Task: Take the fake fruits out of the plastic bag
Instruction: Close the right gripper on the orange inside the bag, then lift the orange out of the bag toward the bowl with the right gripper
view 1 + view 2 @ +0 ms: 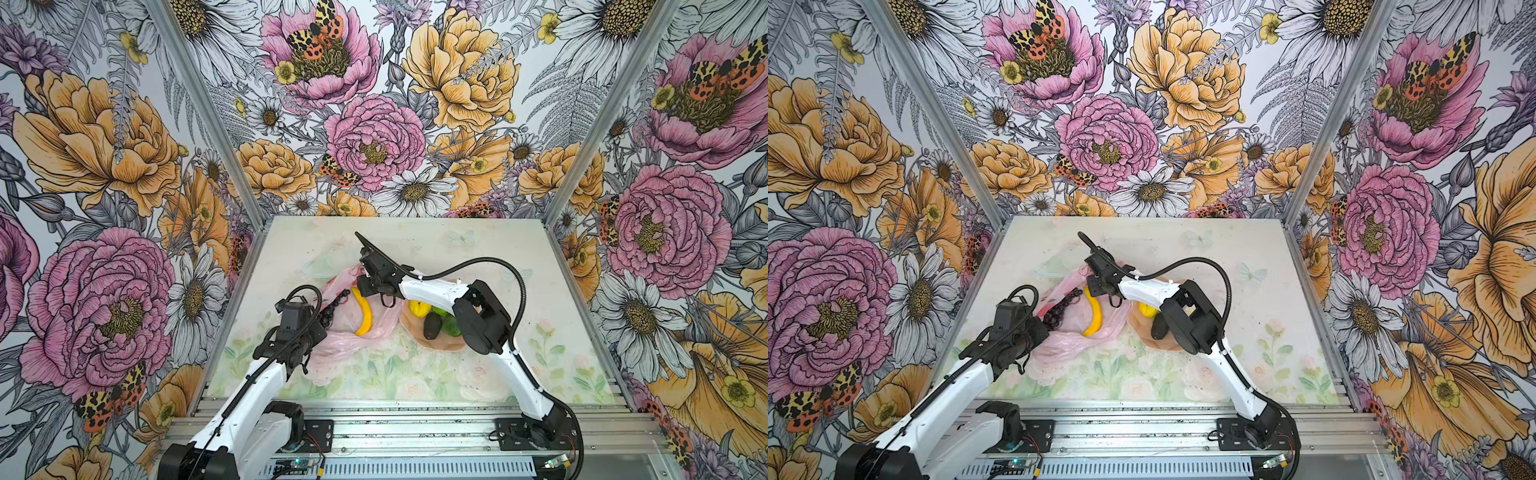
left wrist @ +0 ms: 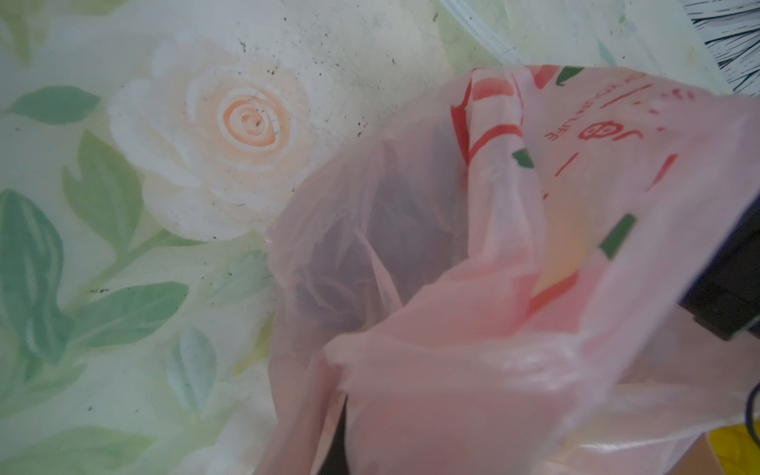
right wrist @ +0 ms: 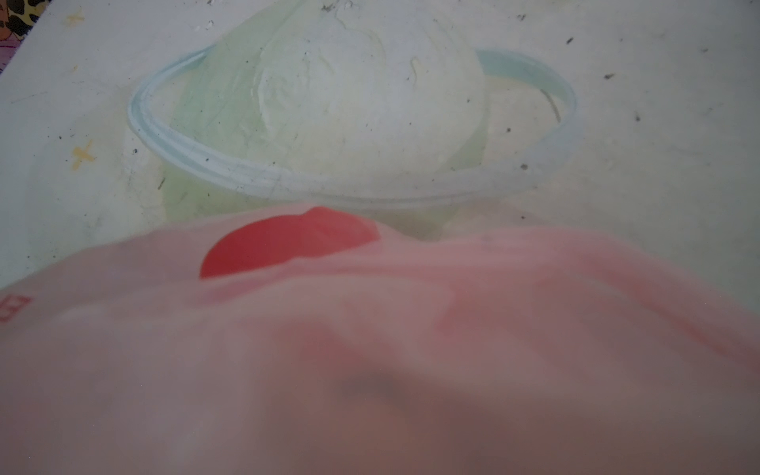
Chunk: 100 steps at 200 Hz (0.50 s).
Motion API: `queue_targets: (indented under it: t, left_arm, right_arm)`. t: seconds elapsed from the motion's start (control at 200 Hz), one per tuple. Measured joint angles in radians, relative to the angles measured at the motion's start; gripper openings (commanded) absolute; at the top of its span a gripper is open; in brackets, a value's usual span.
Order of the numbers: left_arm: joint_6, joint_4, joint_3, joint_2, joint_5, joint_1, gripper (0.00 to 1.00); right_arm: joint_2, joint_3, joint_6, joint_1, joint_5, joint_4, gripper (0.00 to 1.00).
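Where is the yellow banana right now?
In both top views, left of centre, the banana lies against the plastic bag, between the grape bunch and the bowl.

red print on plastic bag: "LIFE"; rest illegible

Top views: stereo pair mounted high above the front edge, pitched down toward the back wall. Both take in the whole surface, the left arm and the right arm; framing differs only by a slight sideways shift.

Left wrist view: close over the plastic bag, printed surface alongside.

Right wrist view: closer still, bag film blurred and filling the near field, surface beyond.
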Motion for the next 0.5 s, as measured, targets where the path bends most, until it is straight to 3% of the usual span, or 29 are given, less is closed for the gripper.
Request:
queue_targets:
  t: [0.195,0.5]
  left_arm:
    - [0.0,0.01,0.0,0.02,0.0,0.0,0.0]
    - [0.022,0.051,0.082,0.158,-0.001,0.019,0.0]
  right_arm:
    - [-0.086,-0.083,-0.003,0.002,-0.011,-0.004,0.46]
    - [-0.365,-0.286,-0.023,0.042,-0.039,0.017,0.46]
